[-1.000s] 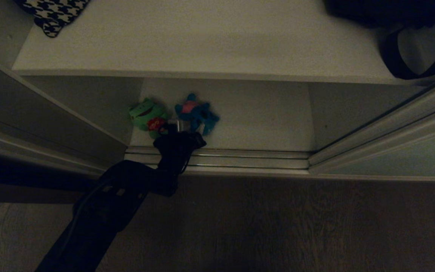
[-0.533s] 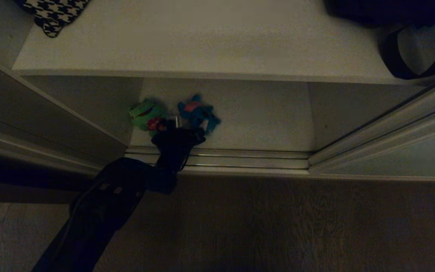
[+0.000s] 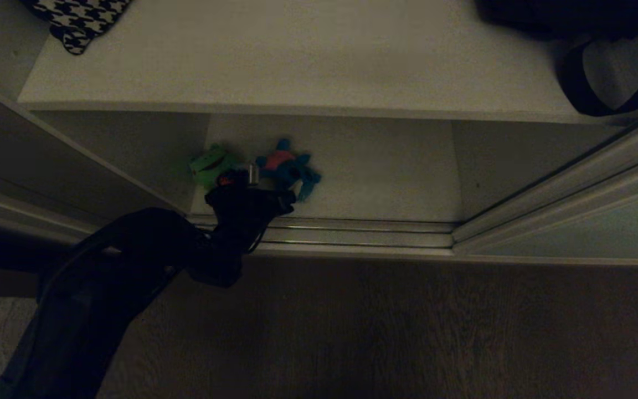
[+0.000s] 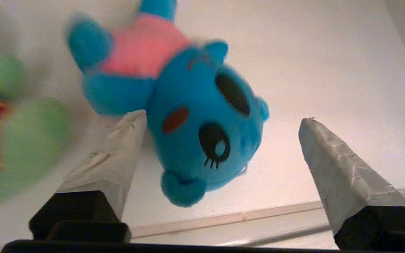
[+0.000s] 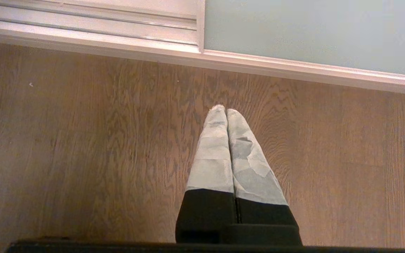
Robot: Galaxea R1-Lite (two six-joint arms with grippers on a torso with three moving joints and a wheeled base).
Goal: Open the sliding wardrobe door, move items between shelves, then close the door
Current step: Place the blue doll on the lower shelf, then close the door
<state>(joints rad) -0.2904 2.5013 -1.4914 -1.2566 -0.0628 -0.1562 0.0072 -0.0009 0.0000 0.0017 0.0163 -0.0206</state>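
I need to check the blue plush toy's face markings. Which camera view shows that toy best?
The left wrist view: the blue plush toy fills it, eyes, cheek patch and pink belly plain, between the open left gripper fingers. The head view shows it small and dim on the lower shelf. The right wrist view does not show it.

Blue plush (image 4: 202, 126), pink patch; green plush (image 3: 211, 163), red spot; houndstooth cushion (image 3: 78, 19) black-and-white.

Blue plush toy (image 4: 195, 116) with pink patch lies on the lower white shelf (image 3: 385, 166); green toy (image 3: 211, 163) just beside it; grey-green sliding door (image 5: 311, 31) stands open.
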